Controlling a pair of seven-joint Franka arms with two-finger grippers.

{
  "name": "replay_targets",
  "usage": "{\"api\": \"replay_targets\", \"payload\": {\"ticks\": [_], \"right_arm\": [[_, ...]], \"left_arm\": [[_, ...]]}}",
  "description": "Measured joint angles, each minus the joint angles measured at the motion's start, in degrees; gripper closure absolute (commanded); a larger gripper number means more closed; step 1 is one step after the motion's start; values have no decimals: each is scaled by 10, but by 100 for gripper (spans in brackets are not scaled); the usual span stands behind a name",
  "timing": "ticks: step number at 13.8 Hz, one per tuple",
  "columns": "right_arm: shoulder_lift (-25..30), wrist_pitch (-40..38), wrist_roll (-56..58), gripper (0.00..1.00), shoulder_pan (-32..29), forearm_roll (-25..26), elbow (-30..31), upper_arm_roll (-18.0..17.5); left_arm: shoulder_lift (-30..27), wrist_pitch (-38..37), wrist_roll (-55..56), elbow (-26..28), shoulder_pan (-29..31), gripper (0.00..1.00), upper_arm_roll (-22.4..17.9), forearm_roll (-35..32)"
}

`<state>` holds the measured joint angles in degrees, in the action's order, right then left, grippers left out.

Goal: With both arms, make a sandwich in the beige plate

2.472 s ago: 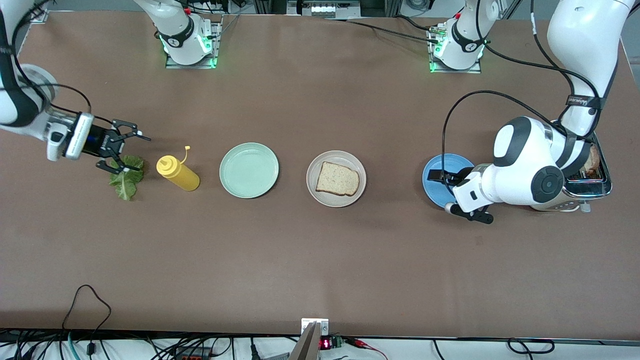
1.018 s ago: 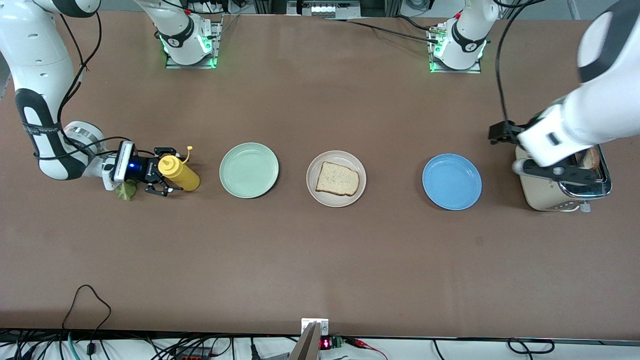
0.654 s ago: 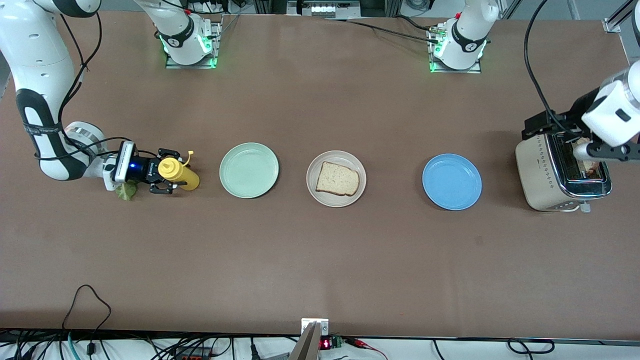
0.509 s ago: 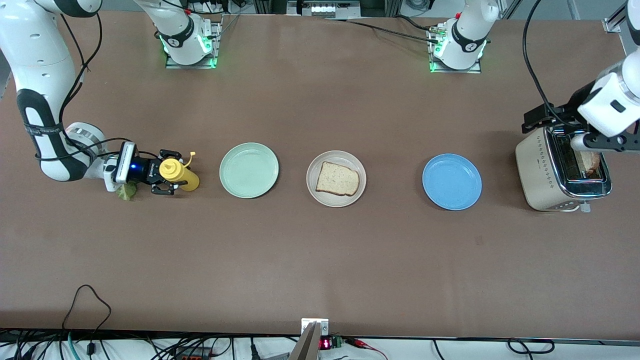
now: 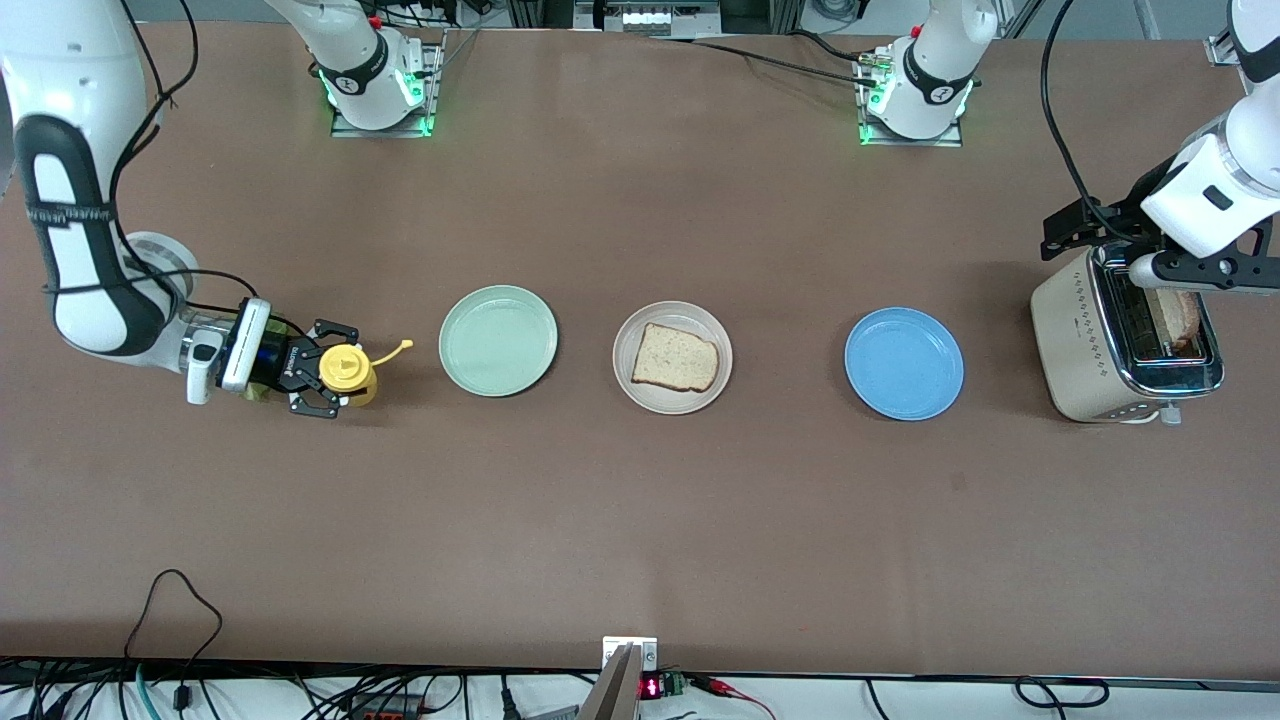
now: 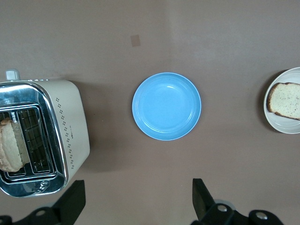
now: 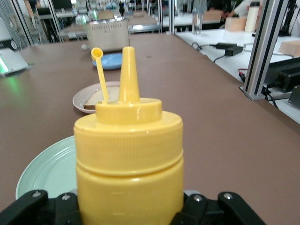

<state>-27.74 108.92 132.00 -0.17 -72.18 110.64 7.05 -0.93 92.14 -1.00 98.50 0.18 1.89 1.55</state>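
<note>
Front overhead; wrists close; share beige plate [image 5: 672, 357].

The right arm reaches down low at its own end of the table, wrist turned sideways, and the right gripper [image 5: 322, 366] has its fingers [image 7: 225, 206] closed on a yellow bottle [image 5: 346, 372]. The left arm hangs at its own end of the table, the left gripper [image 6: 136, 206] pointing downward with fingers spread wide, holding nothing.

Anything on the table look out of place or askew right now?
Only the yellow squeeze bottle: the right claw is shut on it and it stands tipped, its cap hanging open on its strap toward the mint plate. One bread slice lies flat in the beige plate; another sits in the toaster.
</note>
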Motion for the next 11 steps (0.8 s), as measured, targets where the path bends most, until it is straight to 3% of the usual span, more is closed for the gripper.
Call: {"api": "replay_targets", "payload": {"ticks": [6,9,11], "right_arm": [[63,174,-182,71,126,118,-1,0],[74,244,-310,71,197,218,-17,-1],[75,269,-415,71,235,313,-36,-1]], "left_arm": [[0,1,-4,2,0,0,-4,-1],[0,1,-4,2,0,0,-4,-1],[0,1,-4,2,0,0,-4,-1]]}}
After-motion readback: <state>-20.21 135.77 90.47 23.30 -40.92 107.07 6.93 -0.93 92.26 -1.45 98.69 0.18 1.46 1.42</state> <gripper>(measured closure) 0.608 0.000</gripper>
